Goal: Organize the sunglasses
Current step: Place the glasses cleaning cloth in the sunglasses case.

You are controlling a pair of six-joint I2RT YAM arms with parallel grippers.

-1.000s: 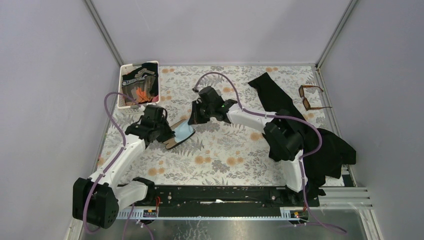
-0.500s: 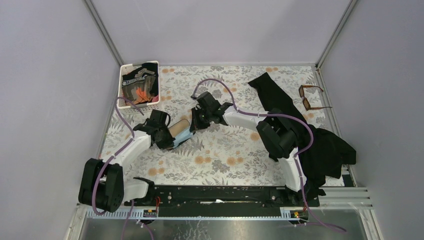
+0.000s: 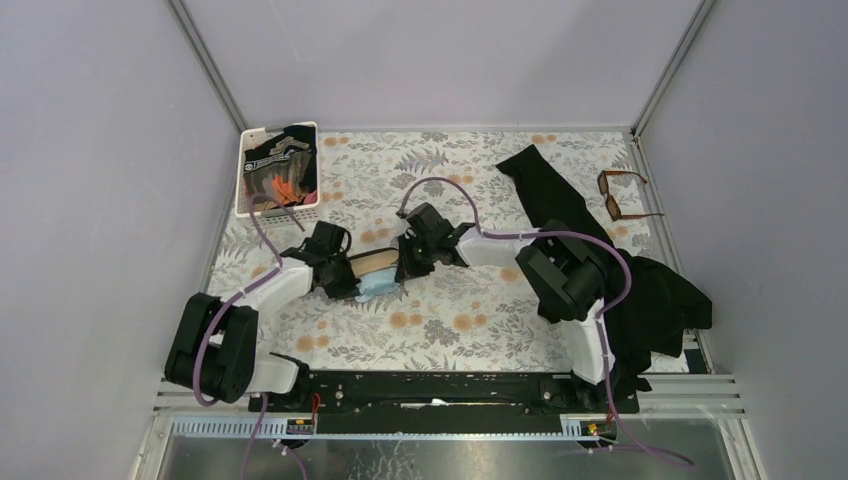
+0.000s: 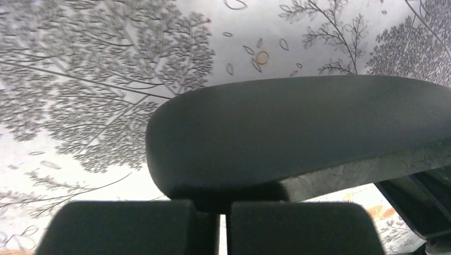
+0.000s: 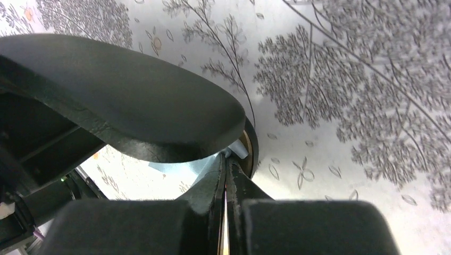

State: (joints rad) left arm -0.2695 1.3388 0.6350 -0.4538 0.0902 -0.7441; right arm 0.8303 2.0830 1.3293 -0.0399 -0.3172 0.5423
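The sunglasses (image 3: pixel 622 194), amber-brown with dark lenses, lie at the far right of the table by the wall, far from both grippers. A black glasses case (image 3: pixel 368 262) with a tan inside lies open mid-table, and a light-blue cloth (image 3: pixel 376 285) hangs at its near edge. My left gripper (image 3: pixel 338 272) is shut on the case's left end, where the black lid (image 4: pixel 298 133) fills the left wrist view above the gripper (image 4: pixel 223 204). My right gripper (image 3: pixel 410 256) is pinched on the case's right end (image 5: pixel 225 175), under the lid (image 5: pixel 122 101), with the cloth (image 5: pixel 178 167) just behind.
A white basket (image 3: pixel 246 170) with dark and orange things stands at the back left corner. A black garment (image 3: pixel 556 198) runs from the back right down to the right front (image 3: pixel 662 300), next to the sunglasses. Enclosure walls close in both sides.
Both grippers have come down and nearer with the case. The case has moved right and now lies low on the table, and the left arm has folded in.
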